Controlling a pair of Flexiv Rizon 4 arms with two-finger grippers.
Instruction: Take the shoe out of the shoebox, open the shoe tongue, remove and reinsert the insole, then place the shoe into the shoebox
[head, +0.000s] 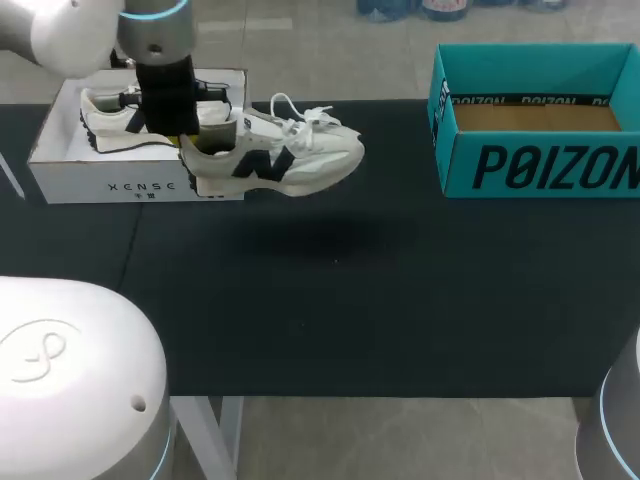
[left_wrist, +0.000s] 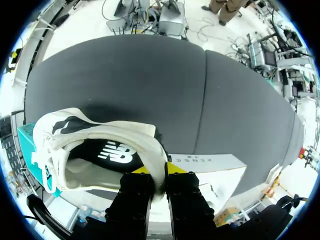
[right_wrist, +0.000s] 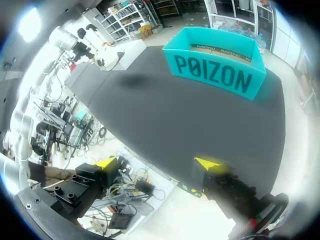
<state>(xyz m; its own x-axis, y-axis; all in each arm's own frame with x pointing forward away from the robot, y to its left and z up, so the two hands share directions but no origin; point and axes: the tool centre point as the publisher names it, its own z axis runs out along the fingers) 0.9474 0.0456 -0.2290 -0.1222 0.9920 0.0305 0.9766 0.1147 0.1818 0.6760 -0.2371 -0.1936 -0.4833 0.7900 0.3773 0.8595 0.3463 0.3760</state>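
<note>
Head view: the left arm (head: 160, 40) covers the middle of a second shoe (head: 100, 132) in the white shoebox (head: 130, 182). The teal shoebox (head: 540, 165) is cut by the picture's edge (its right end unseen). Left wrist view: the heel collar hides part of the left jaws.

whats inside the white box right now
A second white shoe lies in the white shoebox. The left gripper and the lifted shoe it holds cover part of that shoe and the box's right side, so anything else there is hidden.
</note>
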